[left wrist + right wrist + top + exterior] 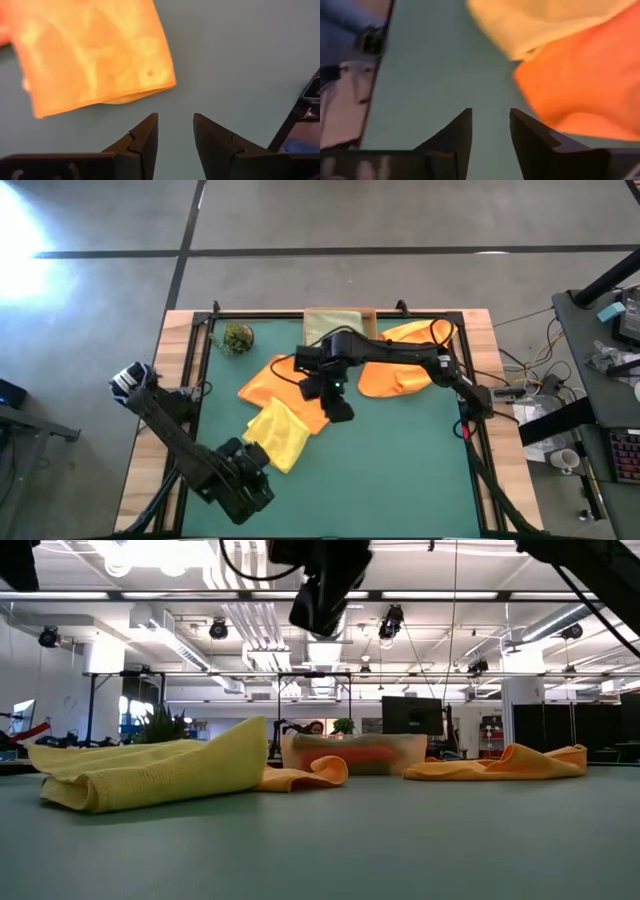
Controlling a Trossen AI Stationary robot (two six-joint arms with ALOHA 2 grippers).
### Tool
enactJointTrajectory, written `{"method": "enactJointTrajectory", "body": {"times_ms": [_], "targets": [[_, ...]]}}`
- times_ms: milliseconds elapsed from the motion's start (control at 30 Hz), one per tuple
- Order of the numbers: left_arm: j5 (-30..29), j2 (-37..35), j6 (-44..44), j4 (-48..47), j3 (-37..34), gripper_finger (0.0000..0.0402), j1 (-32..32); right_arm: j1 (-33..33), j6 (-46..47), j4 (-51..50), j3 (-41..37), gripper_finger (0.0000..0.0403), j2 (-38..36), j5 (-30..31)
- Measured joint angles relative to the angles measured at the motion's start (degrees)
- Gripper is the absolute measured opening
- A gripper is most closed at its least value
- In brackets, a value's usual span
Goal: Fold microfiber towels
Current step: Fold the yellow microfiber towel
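Hovering empty with fingers slightly parted, the right gripper [338, 406] should pinch the limp, light orange towel [285, 385] (soft, easily bunched) at a corner; left gripper [262, 457] likewise parted, empty.

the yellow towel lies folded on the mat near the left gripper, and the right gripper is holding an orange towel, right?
Not quite. The right gripper holds nothing: the right wrist view shows its fingers open over bare mat. The yellow towel does lie folded near the left gripper.
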Motion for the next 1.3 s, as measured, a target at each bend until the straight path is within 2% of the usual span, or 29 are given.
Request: {"method": "enactJointTrajectory", "body": {"times_ms": [167, 267, 500, 633, 733, 867, 1033, 1300], "targets": [[0.1, 2.8, 0.0, 5.5, 0.0, 0.0109, 0.0, 2.9, -3.2, -0.1, -7.6, 0.0116, -4.0, -2.0], [0.0, 4.0, 0.0, 6.6, 0.1, 0.0109, 0.1, 4.5, -3.6, 4.1, -14.6, 0.0118, -8.0, -2.1], [-1.5, 6.3, 0.0, 2.7, 0.0, 0.0109, 2.5, 5.9, 3.8, 28.6, -35.4, 0.0123, -19.0, -2.0], [-1.6, 6.3, 0.0, -4.0, -0.1, 0.0109, 5.9, 5.9, 11.0, 45.1, -45.0, 0.0119, -23.3, -1.8], [-1.7, 5.7, 0.1, -8.9, -1.3, 0.0109, 8.6, 5.8, 16.8, 55.9, -50.1, 0.0117, -23.7, -1.3], [-1.5, 4.2, 2.3, -6.4, -5.8, 0.0109, 11.3, 5.9, 23.0, 68.6, -54.9, 0.0116, -22.8, -0.2], [-0.9, 2.8, 4.8, 0.8, -11.4, 0.0109, 12.7, 5.8, 27.5, 78.1, -60.5, 0.0114, -22.8, 8.6], [-0.8, -0.7, 5.1, 6.1, -18.8, 0.0109, 13.7, 5.8, 33.1, 88.6, -62.9, 0.0098, -18.6, 11.1]]}}
